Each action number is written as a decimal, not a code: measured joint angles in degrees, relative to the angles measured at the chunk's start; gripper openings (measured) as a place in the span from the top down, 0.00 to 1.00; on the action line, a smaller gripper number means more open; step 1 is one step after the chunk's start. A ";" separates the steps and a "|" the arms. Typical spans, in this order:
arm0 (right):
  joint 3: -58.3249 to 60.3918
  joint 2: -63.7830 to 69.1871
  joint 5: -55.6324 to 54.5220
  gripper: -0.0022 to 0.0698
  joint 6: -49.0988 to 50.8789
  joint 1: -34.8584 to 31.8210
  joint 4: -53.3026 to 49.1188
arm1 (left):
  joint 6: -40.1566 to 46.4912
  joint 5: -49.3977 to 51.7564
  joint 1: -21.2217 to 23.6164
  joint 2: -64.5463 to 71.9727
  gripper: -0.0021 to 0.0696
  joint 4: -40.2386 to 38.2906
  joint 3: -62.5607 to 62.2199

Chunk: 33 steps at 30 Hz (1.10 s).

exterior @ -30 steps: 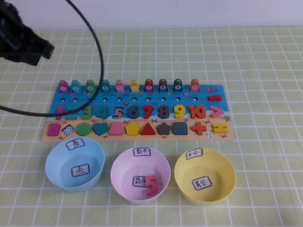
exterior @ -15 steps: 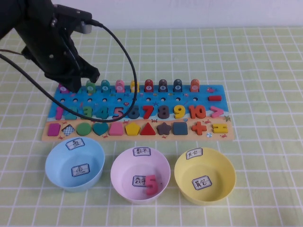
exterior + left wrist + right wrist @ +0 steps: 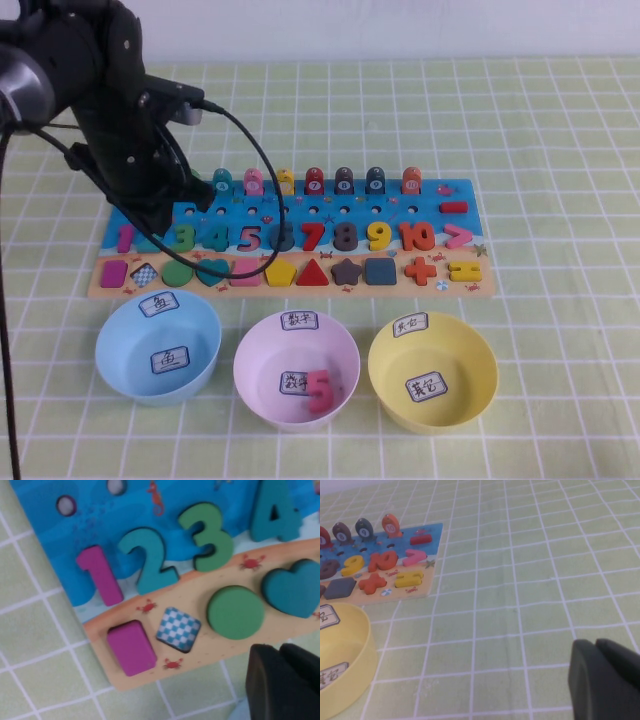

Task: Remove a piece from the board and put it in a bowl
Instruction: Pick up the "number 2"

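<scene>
Here the teal numeral "2" [image 3: 150, 560], wedged between the magenta "1" [image 3: 100, 575] and green "3" [image 3: 207, 537], risks being mistaken for a neighbour by the left gripper [image 3: 282, 680] above the blue puzzle board [image 3: 470, 205]; the right gripper [image 3: 605, 677] is held apart over the cloth, and both are shut on nothing.

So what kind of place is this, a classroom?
Probably a robot test table laid out like a child's play corner: a green checked tablecloth, a number puzzle board, and labelled bowls such as the pink bowl. The left pincer hangs over the board; the right pincer waits aside.
</scene>
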 joint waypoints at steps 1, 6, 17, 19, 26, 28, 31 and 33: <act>0.00 0.00 0.00 0.99 0.00 0.00 0.00 | -0.05 0.00 0.48 0.26 0.96 0.00 0.00; 0.00 0.00 0.00 0.99 0.00 0.00 0.00 | -0.42 -0.12 4.71 0.80 0.81 -1.35 0.00; 0.00 0.00 0.00 0.99 0.00 0.00 0.00 | 0.59 -2.34 8.05 0.80 0.64 -7.36 -0.03; 0.00 0.00 0.00 0.99 0.00 0.00 0.00 | 0.59 -3.08 7.81 0.94 0.64 -7.24 -0.03; 0.00 0.00 0.00 0.99 0.00 0.00 0.00 | 0.62 -4.03 6.10 4.80 0.56 -5.67 -0.36; 0.00 0.00 0.00 0.99 0.00 0.00 0.00 | 0.40 -4.85 5.65 5.84 0.52 -5.12 -0.49; 0.00 0.00 0.00 0.99 0.00 0.00 0.00 | 0.01 -6.69 5.40 6.42 0.50 -3.91 -0.57; 0.00 0.00 0.00 0.99 0.00 0.00 0.00 | -0.22 -7.53 5.36 6.51 0.49 -3.45 -0.57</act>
